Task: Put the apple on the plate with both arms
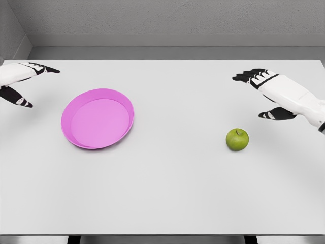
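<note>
White table (167, 193) fills most of the view, surface matte and evenly lit. Dark supports visible under its near edge. Behind the far edge, a grey floor strip (172, 53) meets a grey textured wall (167, 18); side wall at left corner.

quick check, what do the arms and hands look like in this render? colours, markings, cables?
Both arms have smooth white shells. The left hand and right hand are white on the back, with black fingers and thumbs carrying small white segments near the knuckles. No cables, sleeves, logos or text are visible.
</note>
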Action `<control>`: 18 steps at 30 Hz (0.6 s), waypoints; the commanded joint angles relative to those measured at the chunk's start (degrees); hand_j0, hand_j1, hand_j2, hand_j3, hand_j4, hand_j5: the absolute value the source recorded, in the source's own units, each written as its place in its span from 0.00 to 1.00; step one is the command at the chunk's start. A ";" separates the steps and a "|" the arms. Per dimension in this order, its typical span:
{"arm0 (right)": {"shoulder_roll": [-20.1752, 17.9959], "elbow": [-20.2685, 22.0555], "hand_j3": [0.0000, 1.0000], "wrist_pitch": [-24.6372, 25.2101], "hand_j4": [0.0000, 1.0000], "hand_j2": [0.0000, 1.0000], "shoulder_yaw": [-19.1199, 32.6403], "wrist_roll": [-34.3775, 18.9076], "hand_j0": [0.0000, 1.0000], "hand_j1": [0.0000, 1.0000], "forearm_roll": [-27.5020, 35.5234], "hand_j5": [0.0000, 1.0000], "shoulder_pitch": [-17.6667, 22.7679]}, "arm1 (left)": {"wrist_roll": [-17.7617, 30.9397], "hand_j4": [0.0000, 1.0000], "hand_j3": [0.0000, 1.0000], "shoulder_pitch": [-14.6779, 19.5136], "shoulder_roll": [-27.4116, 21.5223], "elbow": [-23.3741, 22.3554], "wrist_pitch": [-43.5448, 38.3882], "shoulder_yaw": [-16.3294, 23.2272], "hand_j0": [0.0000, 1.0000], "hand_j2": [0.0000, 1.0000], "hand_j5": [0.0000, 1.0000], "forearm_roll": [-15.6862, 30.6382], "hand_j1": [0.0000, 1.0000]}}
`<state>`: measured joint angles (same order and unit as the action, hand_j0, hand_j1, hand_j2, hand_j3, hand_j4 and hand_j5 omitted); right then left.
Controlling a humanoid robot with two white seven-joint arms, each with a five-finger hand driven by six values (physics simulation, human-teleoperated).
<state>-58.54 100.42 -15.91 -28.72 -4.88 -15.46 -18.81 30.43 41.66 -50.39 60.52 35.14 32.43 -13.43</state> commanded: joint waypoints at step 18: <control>-6.76 0.04 1.00 -14.59 1.00 1.00 -0.11 -15.07 1.00 1.00 0.70 1.00 0.70 | 0.16 1.00 1.00 -0.44 0.03 -0.06 -0.14 -1.93 1.00 1.00 1.00 0.07 1.00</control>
<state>-65.85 100.42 -30.18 -28.57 -18.82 -15.11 -18.37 30.60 41.13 -50.29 60.46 35.14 30.81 -13.76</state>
